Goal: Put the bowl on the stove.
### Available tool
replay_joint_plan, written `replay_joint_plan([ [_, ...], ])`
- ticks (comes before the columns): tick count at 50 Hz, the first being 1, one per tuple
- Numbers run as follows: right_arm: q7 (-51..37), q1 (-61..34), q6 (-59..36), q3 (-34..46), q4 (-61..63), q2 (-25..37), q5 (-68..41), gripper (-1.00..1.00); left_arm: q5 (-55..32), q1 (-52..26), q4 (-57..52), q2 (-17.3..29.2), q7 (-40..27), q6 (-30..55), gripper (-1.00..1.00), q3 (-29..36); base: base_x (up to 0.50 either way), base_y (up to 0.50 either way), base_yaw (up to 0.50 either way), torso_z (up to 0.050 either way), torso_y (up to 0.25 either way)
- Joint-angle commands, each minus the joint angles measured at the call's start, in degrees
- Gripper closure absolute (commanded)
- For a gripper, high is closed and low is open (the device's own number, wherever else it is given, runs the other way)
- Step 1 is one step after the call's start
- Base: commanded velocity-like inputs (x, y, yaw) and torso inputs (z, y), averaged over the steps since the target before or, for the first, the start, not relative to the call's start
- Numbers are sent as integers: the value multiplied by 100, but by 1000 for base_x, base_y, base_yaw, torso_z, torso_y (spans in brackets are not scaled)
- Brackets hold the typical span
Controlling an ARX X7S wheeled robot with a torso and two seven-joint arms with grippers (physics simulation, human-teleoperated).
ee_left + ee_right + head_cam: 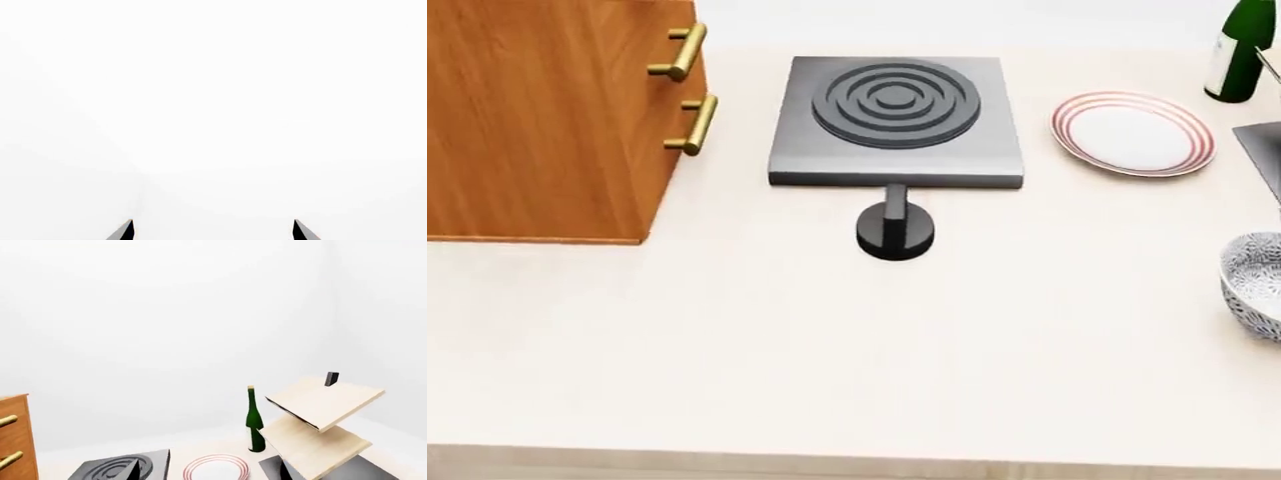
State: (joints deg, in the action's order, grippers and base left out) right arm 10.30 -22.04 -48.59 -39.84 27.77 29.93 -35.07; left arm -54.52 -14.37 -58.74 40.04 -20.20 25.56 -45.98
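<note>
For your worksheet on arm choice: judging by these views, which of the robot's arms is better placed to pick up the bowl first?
Probably the right. The bowl sits at the table's far right edge in the head view, and the right wrist view shows that side's plate and bottle. The left wrist view shows only blank white.

1. Open counter (827,370) is seen between bowl (1257,283) and stove (894,120).
2. Knob (894,230) is set just before the stove's front edge.
3. Stove is flanked by cabinet (547,120) and plate (1132,132).
4. Burner top is unobstructed.
</note>
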Motion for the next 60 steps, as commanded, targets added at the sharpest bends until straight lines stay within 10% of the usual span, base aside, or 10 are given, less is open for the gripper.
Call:
replay_joint_plan([
  [1, 128, 81, 73, -39, 47, -86, 135, -100, 51, 127, 28, -48, 42, -135, -100, -170, 0, 500, 0, 0, 0],
  [28, 265, 185, 77, -130, 95, -107, -73, -100, 58, 295, 95, -23, -17, -361, -100, -101, 3, 113, 0, 0, 0],
  [60, 278, 344, 243, -17, 28, -76, 77, -100, 95, 461, 151, -28, -19, -555, -100, -43, 496, 0, 0, 0, 0],
])
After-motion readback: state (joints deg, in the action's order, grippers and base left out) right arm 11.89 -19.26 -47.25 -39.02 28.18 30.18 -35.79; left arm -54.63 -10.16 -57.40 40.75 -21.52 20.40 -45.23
